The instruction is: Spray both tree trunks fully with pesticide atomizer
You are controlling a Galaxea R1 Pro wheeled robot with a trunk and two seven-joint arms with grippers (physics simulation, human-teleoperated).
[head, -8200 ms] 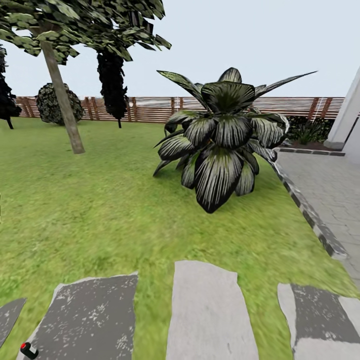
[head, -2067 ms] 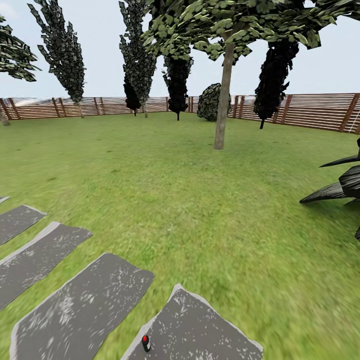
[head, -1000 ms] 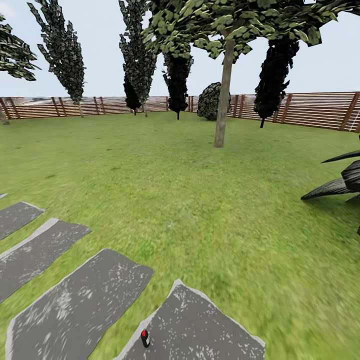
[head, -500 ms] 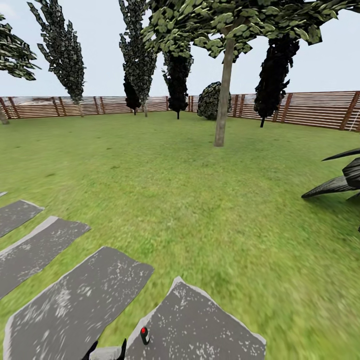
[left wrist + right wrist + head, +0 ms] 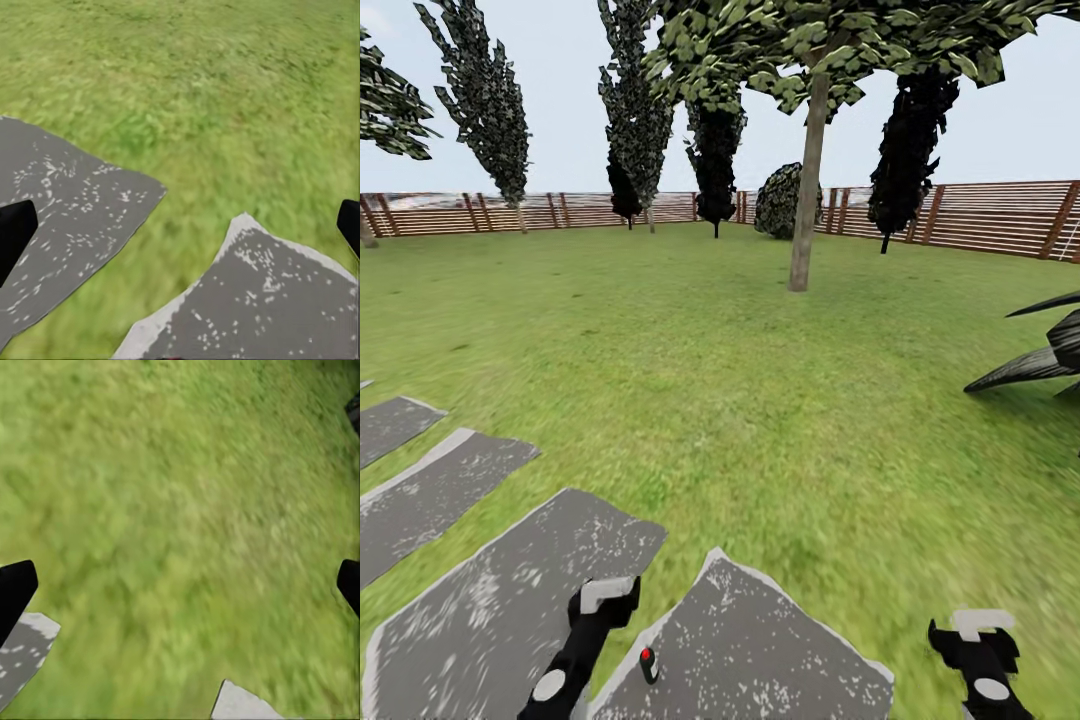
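The pesticide atomizer (image 5: 648, 664), a tiny black bottle with a red top, stands on the edge of a grey stepping stone (image 5: 760, 660) low in the head view. My left gripper (image 5: 603, 597) hovers just to its left, and the left wrist view shows the left gripper (image 5: 180, 229) open with its fingers far apart over stone and grass. At the lower right, apart from the bottle, my right gripper (image 5: 978, 628) is over the grass floor (image 5: 760, 400); in its wrist view the right gripper (image 5: 180, 589) stands open. One tree trunk (image 5: 807, 190) rises far ahead. A second tree (image 5: 390, 110) is at the far left edge.
Several grey stepping stones (image 5: 440, 500) run diagonally at the lower left. Dark leaves of a palm-like plant (image 5: 1040, 360) reach in at the right edge. Dark cone-shaped trees (image 5: 485, 100) and a round bush (image 5: 780, 203) stand before the slatted wooden fence (image 5: 980, 215).
Both arms have risen into the head view from its lower edge; half a second ago only the left fingertips showed. Earlier the camera swung left, away from the palm-like plant. The atomizer has stayed put.
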